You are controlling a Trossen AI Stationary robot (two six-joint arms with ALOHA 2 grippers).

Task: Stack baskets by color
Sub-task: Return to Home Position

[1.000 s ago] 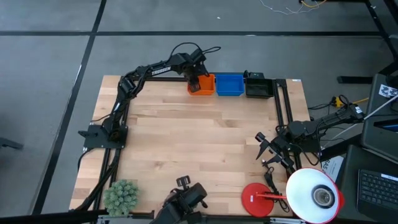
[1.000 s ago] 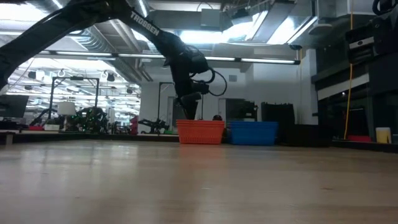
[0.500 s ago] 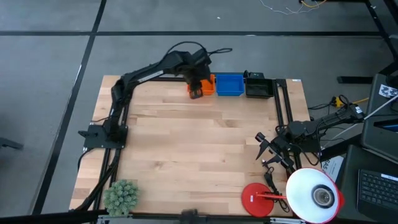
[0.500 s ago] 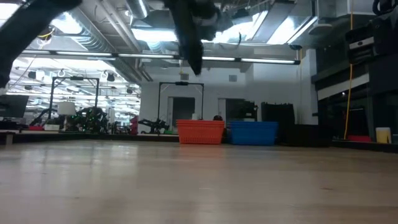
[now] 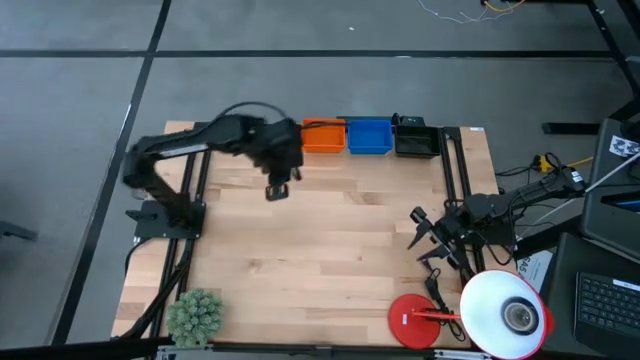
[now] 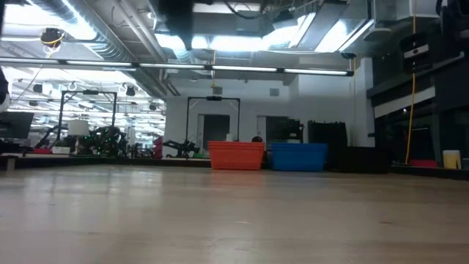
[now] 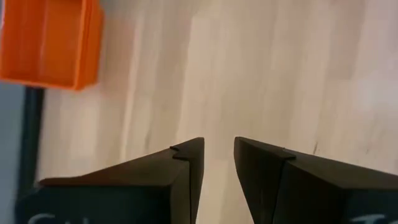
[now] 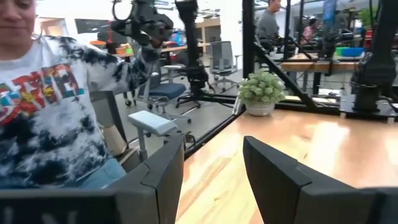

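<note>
Three baskets stand in a row along the table's far edge: orange [image 5: 323,137], blue [image 5: 369,137] and black [image 5: 416,140]. They also show in the low view: orange [image 6: 236,155], blue [image 6: 299,156], black [image 6: 359,158]. Whether each is one basket or several nested I cannot tell. My left gripper [image 5: 277,189] hangs open above bare wood, to the near left of the orange basket [image 7: 50,40], with nothing between its fingers [image 7: 219,149]. My right gripper [image 5: 420,236] waits open and empty near the table's right edge [image 8: 214,146].
A green fuzzy plant [image 5: 195,316] stands at the near left corner. A red round lamp base [image 5: 412,320] and its white shade [image 5: 505,313] are at the near right. A person in a tie-dye shirt [image 8: 43,106] sits beyond the table's near edge. The table's middle is bare wood [image 5: 320,240].
My left gripper has risen from the orange basket and swung toward the table's left and near side, leaving the low view upward. The gap between its fingers looks unchanged. The orange basket stays in place at the far edge.
</note>
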